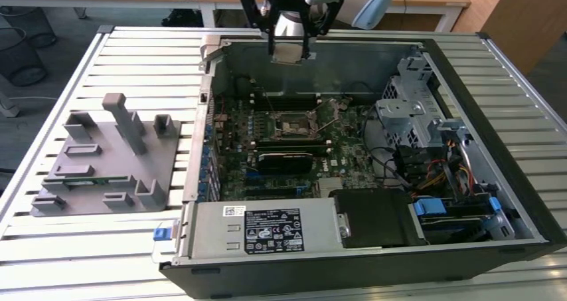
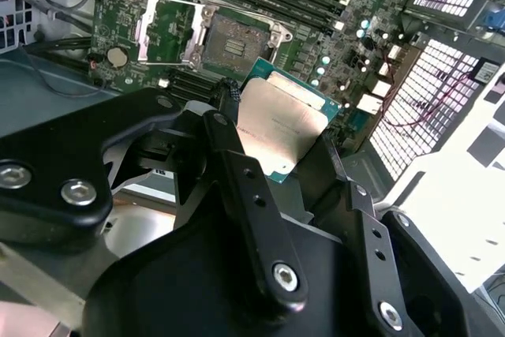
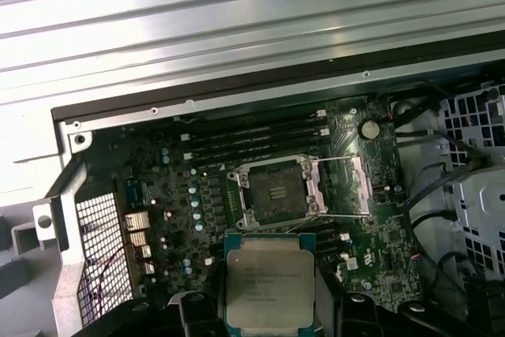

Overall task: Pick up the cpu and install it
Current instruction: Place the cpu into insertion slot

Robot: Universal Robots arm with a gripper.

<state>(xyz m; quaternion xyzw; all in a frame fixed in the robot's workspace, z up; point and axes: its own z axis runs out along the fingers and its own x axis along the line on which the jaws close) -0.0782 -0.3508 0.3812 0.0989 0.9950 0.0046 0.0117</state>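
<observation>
My gripper (image 1: 291, 47) hangs above the back of the open computer case (image 1: 496, 201), shut on the cpu (image 1: 291, 55), a small silvery square chip with a pale green edge. In both wrist views the cpu (image 2: 286, 125) (image 3: 268, 278) sits flat between my black fingers (image 2: 229, 147), its metal top showing. Below it on the green motherboard (image 1: 341, 156) lies the cpu socket (image 1: 293, 125) (image 3: 278, 192) (image 2: 233, 37). Its metal frame is swung open and its middle is bare. The cpu is well above the socket and apart from it.
A grey moulded fixture (image 1: 97, 161) with a thin green memory stick (image 1: 89, 179) stands on the slatted table at the exterior view's left. Inside the case are a power supply (image 1: 257, 224), a black box (image 1: 376, 218), a metal drive cage (image 1: 412, 115) and cables (image 1: 434, 175).
</observation>
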